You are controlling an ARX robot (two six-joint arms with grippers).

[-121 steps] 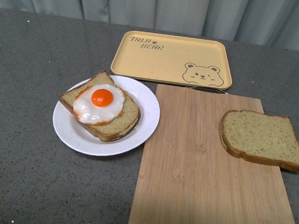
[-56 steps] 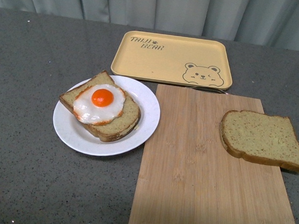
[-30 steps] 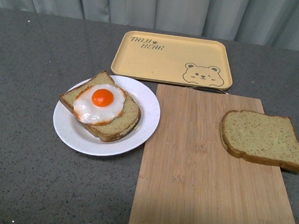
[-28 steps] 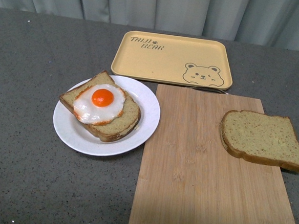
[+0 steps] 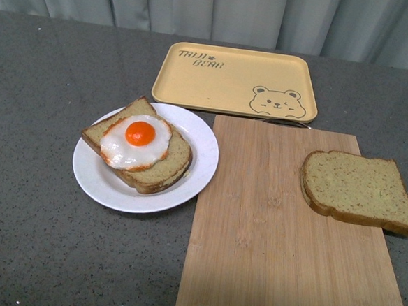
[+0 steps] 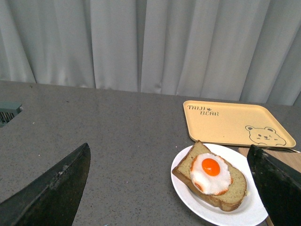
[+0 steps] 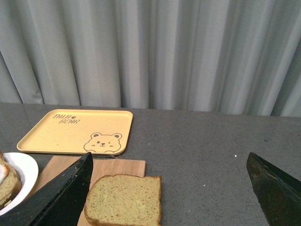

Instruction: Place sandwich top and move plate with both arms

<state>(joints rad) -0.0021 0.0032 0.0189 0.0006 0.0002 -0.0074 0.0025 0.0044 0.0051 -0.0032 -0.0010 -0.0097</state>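
On the right side of the cutting board (image 5: pixel 267 255) lies the sandwich top (image 5: pixel 359 190), a bare brown slice lying flat, its right end hanging past the board's right edge. Close against the board's left edge sits the plate (image 5: pixel 196 168); I cannot tell whether its rim touches the wood. It carries the other bread slice (image 5: pixel 162 170) with a fried egg (image 5: pixel 135 142) on top, yolk up. Just beyond the board's far edge is the yellow bear tray (image 5: pixel 230 81), with nothing on it. Board, plate and tray all rest on the grey speckled table (image 5: pixel 38 218), and a pale curtain (image 5: pixel 214 7) hangs behind it.

From the front camera I see neither arm. Through the left wrist camera, the left gripper (image 6: pixel 168 148) has its dark fingers (image 6: pixel 51 193) spread wide, holding nothing, looking toward the plate from the side away from the board. The right gripper (image 7: pixel 169 155) is likewise spread wide and holds nothing, with the sandwich top low in its view beside one finger (image 7: pixel 56 197)
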